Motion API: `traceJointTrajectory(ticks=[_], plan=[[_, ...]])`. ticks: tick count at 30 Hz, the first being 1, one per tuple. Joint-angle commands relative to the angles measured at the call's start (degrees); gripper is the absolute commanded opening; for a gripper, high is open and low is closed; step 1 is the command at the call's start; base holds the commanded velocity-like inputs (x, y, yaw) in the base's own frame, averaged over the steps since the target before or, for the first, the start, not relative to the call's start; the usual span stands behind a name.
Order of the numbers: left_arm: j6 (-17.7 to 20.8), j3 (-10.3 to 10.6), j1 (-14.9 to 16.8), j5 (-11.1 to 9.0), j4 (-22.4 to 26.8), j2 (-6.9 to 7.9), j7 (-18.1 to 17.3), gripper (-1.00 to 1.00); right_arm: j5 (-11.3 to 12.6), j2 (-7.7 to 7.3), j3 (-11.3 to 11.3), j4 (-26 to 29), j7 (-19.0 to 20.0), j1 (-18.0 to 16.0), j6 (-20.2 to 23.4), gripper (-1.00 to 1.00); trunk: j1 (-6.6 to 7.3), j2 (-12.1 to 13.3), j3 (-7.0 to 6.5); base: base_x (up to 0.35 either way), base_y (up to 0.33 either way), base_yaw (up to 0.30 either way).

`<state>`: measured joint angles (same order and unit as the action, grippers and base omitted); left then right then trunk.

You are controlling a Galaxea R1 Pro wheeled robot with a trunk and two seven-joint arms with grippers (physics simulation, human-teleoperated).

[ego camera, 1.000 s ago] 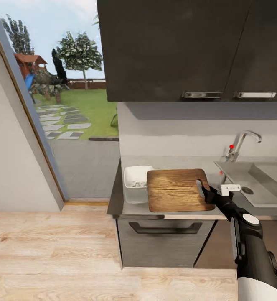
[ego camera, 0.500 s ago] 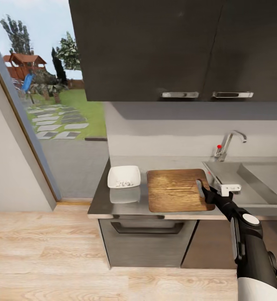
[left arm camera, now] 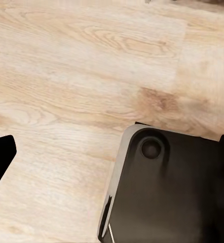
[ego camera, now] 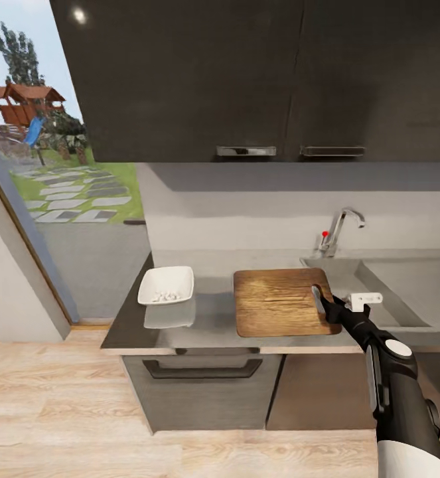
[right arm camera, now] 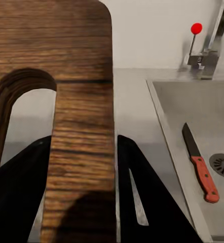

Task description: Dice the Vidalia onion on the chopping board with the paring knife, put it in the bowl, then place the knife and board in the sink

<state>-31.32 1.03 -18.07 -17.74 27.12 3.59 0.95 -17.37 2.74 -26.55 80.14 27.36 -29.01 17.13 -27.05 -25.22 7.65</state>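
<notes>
**Head view: right pincer grips the chopping board above the counter**

Head view, from left to right: a tall window (ego camera: pixel 54 192) gives onto a garden with stepping stones and a play structure. Next comes the grey counter (ego camera: pixel 213 318) over dark cabinets, with dark wall cupboards (ego camera: pixel 246 73) overhead. At the counter's left end sits the bowl (ego camera: pixel 167 285), white and squarish, with small pale pieces of diced onion (ego camera: pixel 165 294) lying inside it. Further right is the chopping board (ego camera: pixel 283 302), brown wood-grain, its slot handle at the right end. The right pincer (ego camera: pixel 327 307) is clamped on that end beside the slot, the black arm reaching up from the lower right. Behind and right of the board lies the sink (ego camera: pixel 405 285), with its angular tap (ego camera: pixel 339 229) and red dot at the back edge.

In the right wrist view, the chopping board (right arm camera: pixel 81 111) runs between the two dark fingers (right arm camera: pixel 142 192), which press against the strip of wood next to the oblong slot. Beyond it, the paring knife (right arm camera: pixel 200 163) lies flat in the sink (right arm camera: pixel 173 101) basin, red handle toward the round drain (right arm camera: pixel 223 165), dark blade pointing away from it.

In the left wrist view, pale wood floor (left arm camera: pixel 81 66) lies beneath a dark rounded part of the robot (left arm camera: pixel 168 192). I cannot tell whether the left pincer is open or closed.
</notes>
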Motion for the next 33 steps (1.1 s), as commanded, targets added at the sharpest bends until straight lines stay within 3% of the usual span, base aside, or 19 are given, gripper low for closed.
traceJointTrajectory(ticks=[1,12,33], plan=[[-0.1,0.1,0.0,-0.2,0.1,0.02,0.1,1.00,-0.3,0.07,-0.2,0.1,0.5,-0.1,0.2,-1.00,-0.06,-0.1,0.10,0.239,-0.228,-0.065],[-0.1,0.1,0.0,-0.2,0.1,0.01,0.1,1.00,-0.3,0.16,-0.2,0.1,0.5,-0.1,0.2,-1.00,-0.06,-0.1,0.10,0.241,-0.224,-0.007],[-0.1,0.1,0.0,-0.2,0.1,0.01,0.2,1.00,-0.4,0.25,-0.2,0.0,0.4,-0.1,0.2,-1.00,-0.06,-0.1,0.10,0.069,-0.301,0.000]])
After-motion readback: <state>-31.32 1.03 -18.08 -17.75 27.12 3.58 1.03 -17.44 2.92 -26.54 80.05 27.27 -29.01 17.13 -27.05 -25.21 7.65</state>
